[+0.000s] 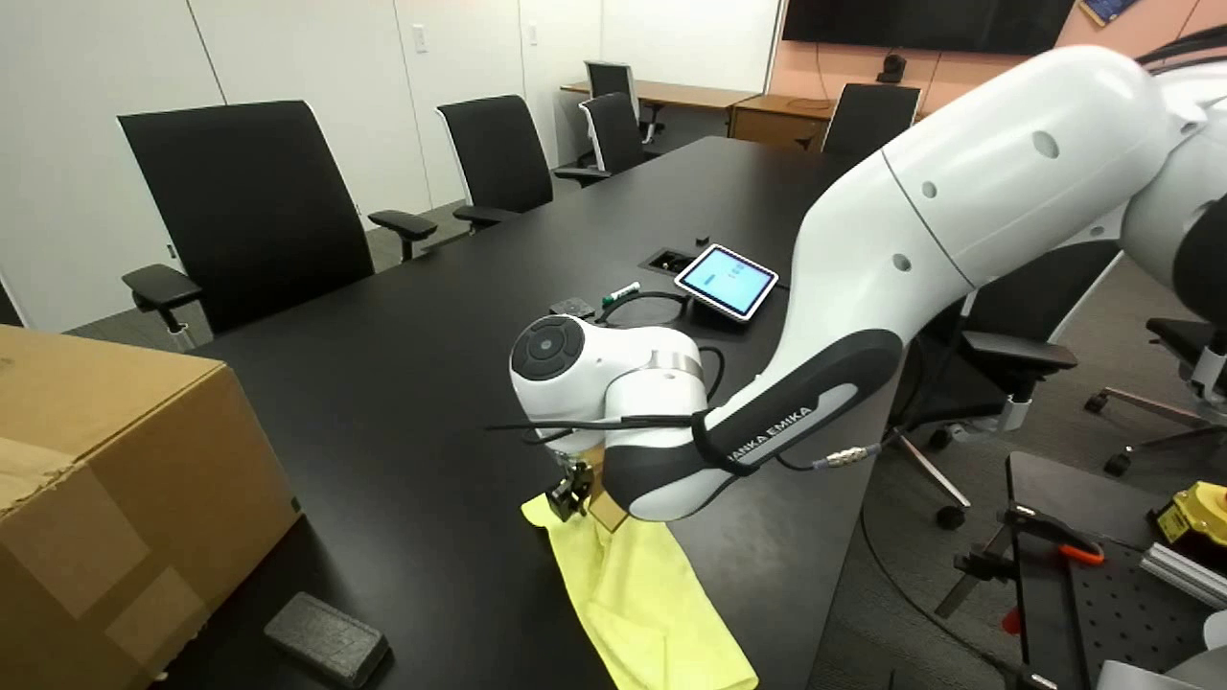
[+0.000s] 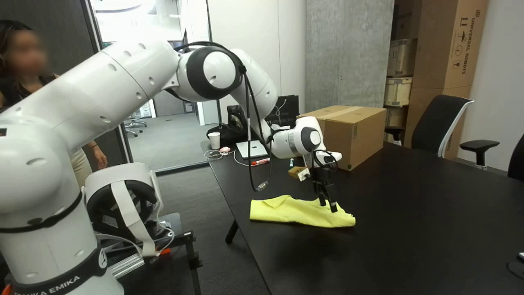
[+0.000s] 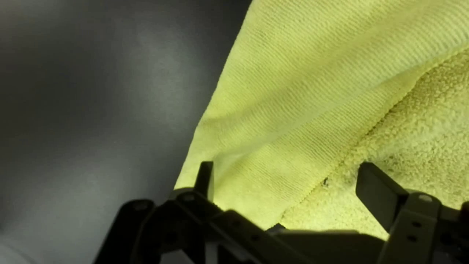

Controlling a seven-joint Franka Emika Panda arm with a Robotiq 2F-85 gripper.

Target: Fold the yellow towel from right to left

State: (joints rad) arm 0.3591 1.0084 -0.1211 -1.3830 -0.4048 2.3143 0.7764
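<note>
Reading along your arm (image 1: 920, 220), you get "ANKA EMIKA" in an exterior view, the lettering's start hidden behind a black strap (image 1: 709, 450); the maker's name curves round the base (image 2: 45, 266) too. "UNIVERSAL ROBOTS" runs vertically on the tall cardboard carton (image 2: 444, 69) at the far right in an exterior view, beside handling symbols (image 2: 462, 37). You can spot pale marks on the black shopping bag (image 2: 290, 107) and a small logo on the silver laptop (image 2: 250, 150); the text on the tablet (image 1: 727, 280) is too small to read.

Your surface (image 1: 403, 402) is black with soft glare. The yellow towel (image 2: 286, 212) lies on it near the edge, rumpled and partly turned over, and your fingers (image 3: 381, 196) stand spread over it; you cannot tell whether the tips touch the cloth. In an exterior view, a brown cardboard box (image 1: 144, 537) stands at the left with a dark grey eraser (image 1: 326, 634) near it, and a marker (image 1: 623, 293) lies farther off, near the tablet.

Around you, black office chairs (image 1: 249, 201) stand along the left, a dark wall-mounted screen (image 1: 925, 21) hangs at the far end, and grey carpet (image 2: 204, 192) covers the floor. A person (image 2: 22, 84) stands at the left in an exterior view.
</note>
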